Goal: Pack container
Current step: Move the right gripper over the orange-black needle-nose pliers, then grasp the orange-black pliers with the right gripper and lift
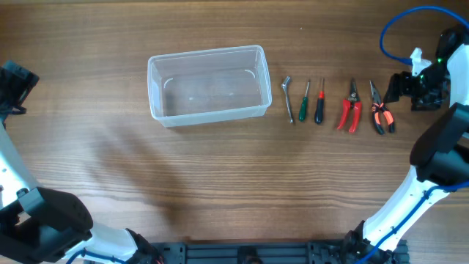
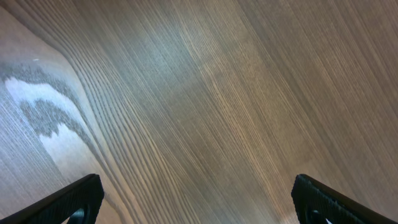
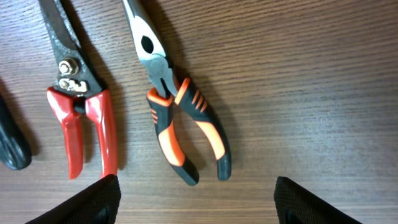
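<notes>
The clear plastic container [image 1: 207,84] stands empty on the table, left of centre. To its right lies a row of tools: a small wrench [image 1: 288,99], a green screwdriver [image 1: 304,102], a red-black screwdriver [image 1: 319,103], red-handled snips [image 1: 349,108] and orange-black pliers [image 1: 380,108]. My right gripper [image 1: 407,86] is open and empty, just right of the pliers. In the right wrist view the pliers [image 3: 180,118] and snips [image 3: 81,106] lie ahead of my open fingers [image 3: 196,199]. My left gripper [image 2: 199,199] is open over bare wood at the far left [image 1: 11,84].
The wooden table [image 1: 220,191] carries the tools. A blue cable [image 1: 410,18] loops above the right arm. The arm bases [image 1: 44,220] stand at the front edge.
</notes>
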{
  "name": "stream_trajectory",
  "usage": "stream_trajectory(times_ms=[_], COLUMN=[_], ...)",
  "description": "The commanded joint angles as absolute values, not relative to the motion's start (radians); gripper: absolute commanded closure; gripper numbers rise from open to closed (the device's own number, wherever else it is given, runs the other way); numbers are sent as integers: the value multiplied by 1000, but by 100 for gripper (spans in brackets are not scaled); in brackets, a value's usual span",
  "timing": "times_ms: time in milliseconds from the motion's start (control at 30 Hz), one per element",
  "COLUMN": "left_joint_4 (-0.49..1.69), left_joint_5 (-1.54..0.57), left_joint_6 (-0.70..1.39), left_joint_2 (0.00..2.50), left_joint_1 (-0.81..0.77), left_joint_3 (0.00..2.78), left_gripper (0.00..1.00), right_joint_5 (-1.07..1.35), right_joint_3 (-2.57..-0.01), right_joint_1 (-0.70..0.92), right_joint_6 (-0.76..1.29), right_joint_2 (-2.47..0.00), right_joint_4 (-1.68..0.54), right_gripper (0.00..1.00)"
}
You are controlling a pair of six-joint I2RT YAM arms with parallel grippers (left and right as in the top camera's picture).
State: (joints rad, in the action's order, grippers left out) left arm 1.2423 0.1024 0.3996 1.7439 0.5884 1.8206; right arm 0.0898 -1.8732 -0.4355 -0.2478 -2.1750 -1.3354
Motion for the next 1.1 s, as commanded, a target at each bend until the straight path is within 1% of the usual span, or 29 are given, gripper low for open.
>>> stream_trajectory(times_ms=[0, 200, 300, 333, 433, 500, 567, 600, 700, 900, 1000, 1067], left_joint_4=[1242, 1243, 1242, 1243, 1242, 1243, 1243, 1243, 1243, 1243, 1242, 1242], left_joint_5=[94, 94, 94, 94, 94, 94, 94, 94, 94, 94, 94, 94], left_joint_6=[412, 412, 412, 412, 412, 412, 412, 412, 412, 412, 412, 412], left_joint_2=[1747, 1747, 1747, 1747, 1747, 1747, 1747, 1747, 1747, 1747, 1747, 1747], left_joint_1=[592, 592, 592, 592, 592, 592, 592, 592, 592, 592, 592, 592], left_joint_3=[1817, 1817, 1817, 1817, 1817, 1817, 1817, 1817, 1817, 1817, 1817, 1817], left_gripper=[0, 0, 0, 0, 0, 0, 0, 0, 0, 0, 0, 0], right_joint_5=[112, 113, 110, 100, 78, 78, 80, 94, 167, 120, 119, 92], right_joint_3=[-1871, -1843, -1739, -1689, -1541, -1460, -1420, -1411, -1403, -1398, -1398, -1398], right_joint_1=[-439, -439, -439, -439, -439, -439, -438, -435, -427, -383, -352, -337], right_joint_6=[-229, -214, -211, -212, -264, -303, -318, -318, -317, -336, -398, -401], right_joint_2=[-2008, -1799, -1709, -1685, -1672, -1696, -1723, -1736, -1770, -1794, -1816, -1842], right_joint_4=[-1338, -1329, -1280, -1243, -1095, -992, -972, -983, -1011, -998, -987, -982], right_gripper=[20, 20, 19, 17, 15, 12, 12, 13, 22, 23, 27, 29])
